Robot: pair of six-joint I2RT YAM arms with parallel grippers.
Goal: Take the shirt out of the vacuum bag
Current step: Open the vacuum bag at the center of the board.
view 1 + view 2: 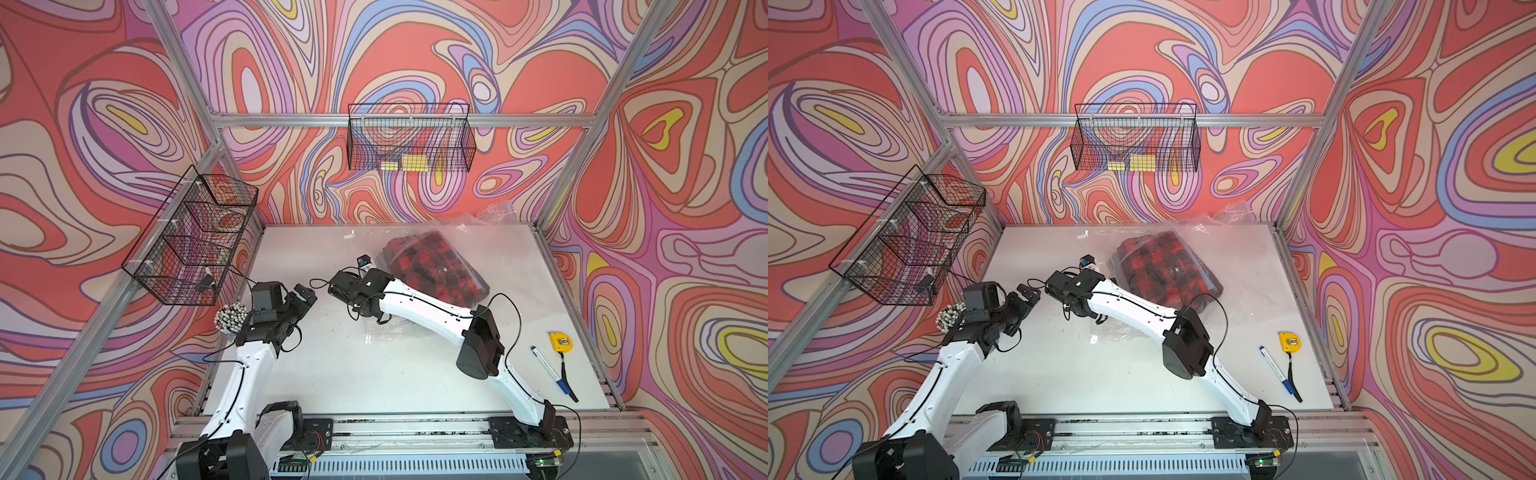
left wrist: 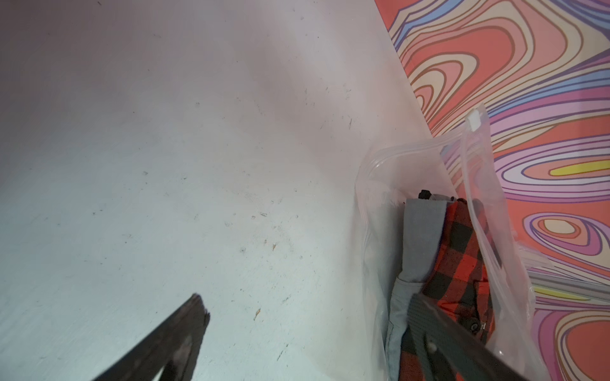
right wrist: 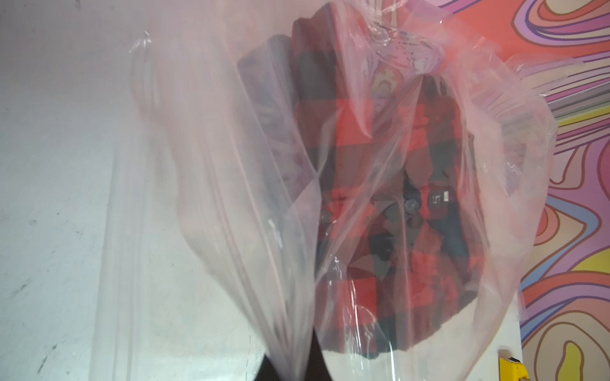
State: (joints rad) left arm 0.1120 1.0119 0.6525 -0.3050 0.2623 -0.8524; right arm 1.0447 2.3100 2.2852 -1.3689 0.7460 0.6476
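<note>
On the left of the worktop (image 1: 374,374), the left gripper (image 1: 305,297) is held low with its jaws spread wide and nothing between them. It is aimed at the mouth of the vacuum bag (image 1: 465,237), presumably so that the cloth can be reached once the opening is held apart. In the left wrist view the zip edge appears parted and the plaid cloth is seen just beyond one jaw.

Just to the right, the right gripper (image 1: 366,269) is pressed together on a fold of the clear plastic. In the right wrist view the film is seen gathered into the jaws and drawn up in taut creases. This grip is judged to be meant for lifting the bag's upper layer and keeping the bag from sliding.

The shirt (image 1: 432,270), red and black plaid, is lying folded inside the bag, toward the back of the worktop, just right of the middle, not yet taken out.

Farther right, a marker pen (image 1: 548,370) and a yellow tape measure (image 1: 560,341) are lying well apart from the bag.
</note>
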